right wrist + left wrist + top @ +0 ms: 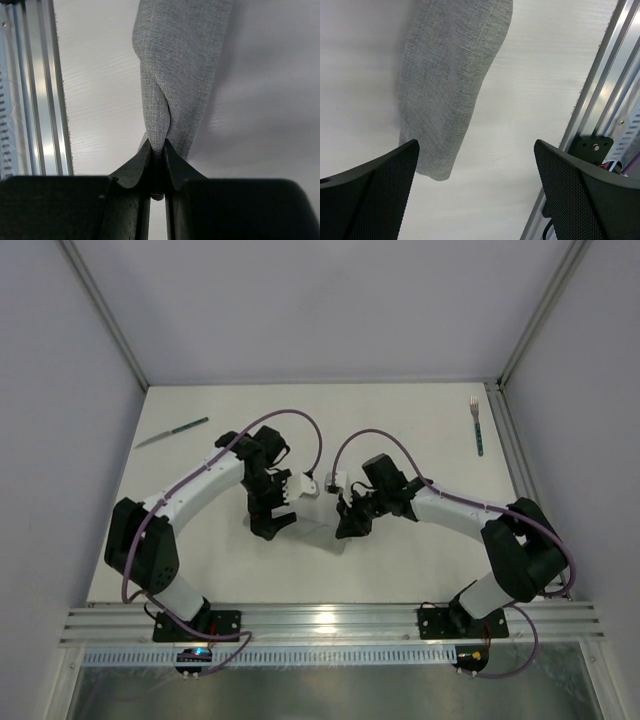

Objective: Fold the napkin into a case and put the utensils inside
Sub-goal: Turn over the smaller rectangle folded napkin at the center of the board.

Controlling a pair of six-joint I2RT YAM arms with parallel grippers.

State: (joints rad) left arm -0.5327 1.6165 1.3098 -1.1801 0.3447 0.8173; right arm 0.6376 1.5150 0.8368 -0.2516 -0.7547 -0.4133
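**A:** What has the napkin (175, 75)?

**B:** The right jaws, pinched shut on a gathered fold. The grey cloth runs straight out ahead of them, twisted into a narrow band.

**A:** And the left jaws?

**B:** Spread wide, gripping nothing. The cloth's rounded end lies just ahead of them, nearer one finger (370, 195). It seems to touch neither.

**A:** Why split the work that way?

**B:** It looks like one arm anchors the fabric while the other is free to take a fresh hold for a fold. No flat case shows yet, only bunched cloth. Whether it rests on the tabletop (400, 420) or hangs just above it cannot be told.

**A:** The utensils?

**B:** Well beyond both jaws, on the tabletop's far side. The knife (172, 433) is off to the left and the fork (477, 425) off to the right, well apart. That probably keeps them clear of the folding until there is a case to fill.
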